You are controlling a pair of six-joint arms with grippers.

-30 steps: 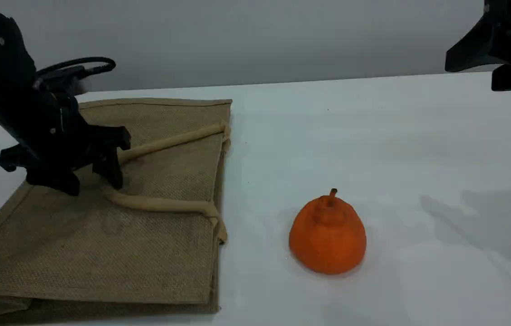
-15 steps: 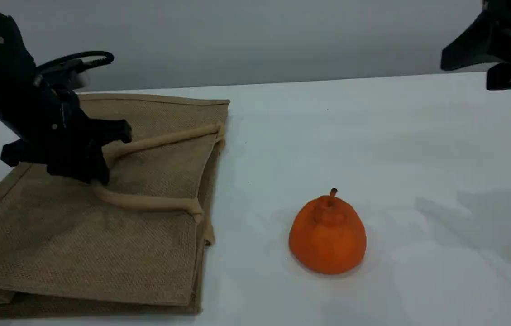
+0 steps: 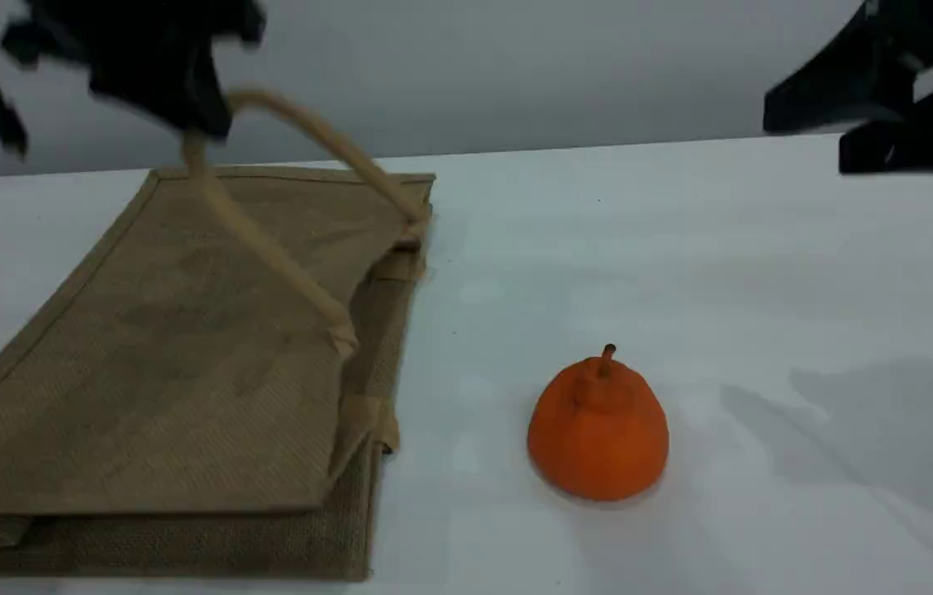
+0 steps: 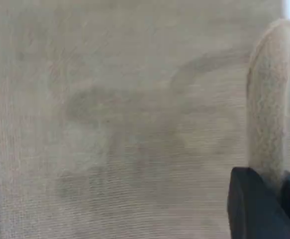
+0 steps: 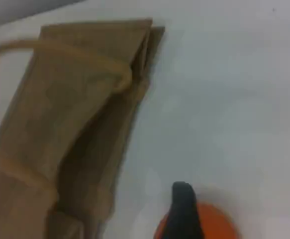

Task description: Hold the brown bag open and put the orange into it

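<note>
Nearest the camera, one matte orange fruit with a stubby stem (image 3: 597,430) sat on the white table (image 3: 722,273), well apart from one tan woven jute bag (image 3: 160,364). Farther back, the left gripper (image 3: 185,116) was clamped on one beige padded handle (image 3: 284,264), lifting the top panel; a higher lift would likely widen the mouth. Farthest right, the right gripper (image 3: 879,124) hung with jaws wide, empty.

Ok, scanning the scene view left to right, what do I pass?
Left gripper holding the handle up → brown bag → orange → right gripper, open.
</note>
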